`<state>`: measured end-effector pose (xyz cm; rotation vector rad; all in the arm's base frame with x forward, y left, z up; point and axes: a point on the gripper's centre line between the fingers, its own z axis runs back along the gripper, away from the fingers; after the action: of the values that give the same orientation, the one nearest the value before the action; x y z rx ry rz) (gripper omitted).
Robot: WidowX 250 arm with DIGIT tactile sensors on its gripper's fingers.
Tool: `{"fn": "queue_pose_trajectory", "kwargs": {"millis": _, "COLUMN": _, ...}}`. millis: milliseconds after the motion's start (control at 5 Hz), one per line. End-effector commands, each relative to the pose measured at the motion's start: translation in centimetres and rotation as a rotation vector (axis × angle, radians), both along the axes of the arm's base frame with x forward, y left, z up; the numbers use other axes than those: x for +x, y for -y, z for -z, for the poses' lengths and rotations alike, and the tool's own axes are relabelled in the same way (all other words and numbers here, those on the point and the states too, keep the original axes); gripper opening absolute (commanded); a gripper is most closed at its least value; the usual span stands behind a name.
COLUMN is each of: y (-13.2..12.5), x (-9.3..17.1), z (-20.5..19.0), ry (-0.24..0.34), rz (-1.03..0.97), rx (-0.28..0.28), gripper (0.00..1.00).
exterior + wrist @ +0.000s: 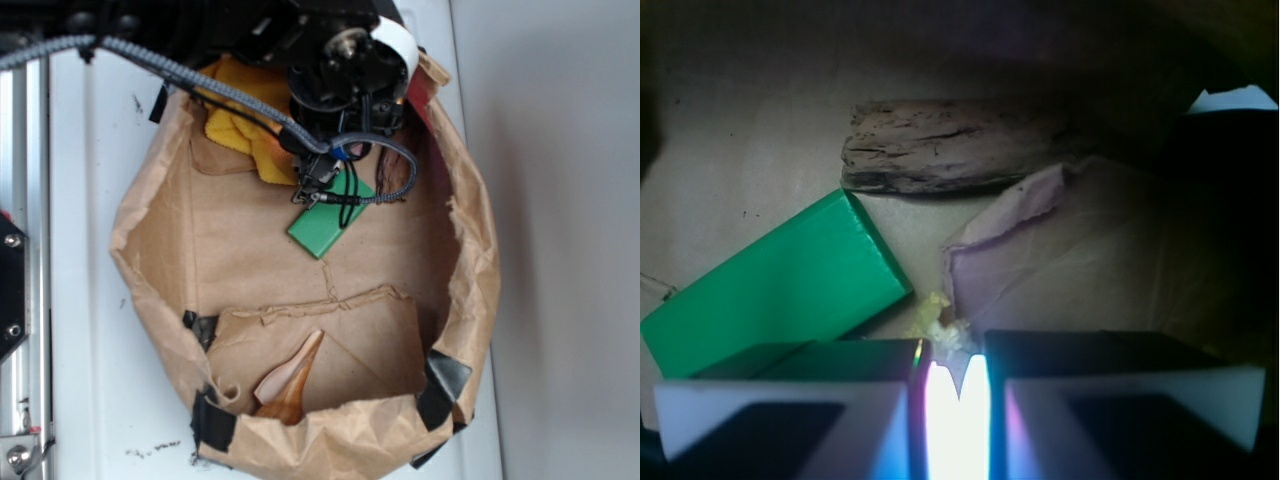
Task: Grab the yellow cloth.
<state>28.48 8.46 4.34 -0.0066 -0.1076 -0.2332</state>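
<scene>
The yellow cloth [235,120] lies crumpled at the far edge of the brown paper bag [150,220], partly hidden under the arm. The gripper [958,400] hangs over it, beside the green block [780,290]. In the wrist view its 2 fingers [790,420] stand narrowly apart with white glare in the gap and a small pale-yellow bit just beyond the tips, no pinch visible, though overexposure blurs the contact. A brown shell [290,385] lies near the bag's front wall, well apart.

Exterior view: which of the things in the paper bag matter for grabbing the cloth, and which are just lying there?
Job:
- yellow cloth, at the bag's top edge, partly under the arm
- claw, nearly closed, with a bit of pale yellow just beyond its tips in the wrist view

Lying about:
- green block
- brown-orange shell
- piece of wood
- paper bag
</scene>
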Motion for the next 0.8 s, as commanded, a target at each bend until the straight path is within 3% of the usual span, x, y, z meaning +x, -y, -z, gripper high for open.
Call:
{"fn": "queue_pose_trajectory", "kwargs": {"millis": 0, "y": -1.4, "x": 0.6, "z": -1.5, "ry": 0.047, "rz": -0.014, "rx": 0.019, "gripper": 0.0}}
{"fn": "queue_pose_trajectory", "kwargs": {"millis": 200, "y": -2.3, "x": -0.2, "z": -1.6, "ry": 0.026, "rz": 0.027, "rx": 0.038, "gripper": 1.0}}
{"fn": "queue_pose_trajectory", "kwargs": {"millis": 600, "y": -3.2, "x": -2.1, "z": -1.8, "ry": -0.046, "rz": 0.094, "rx": 0.08, "gripper": 1.0}}
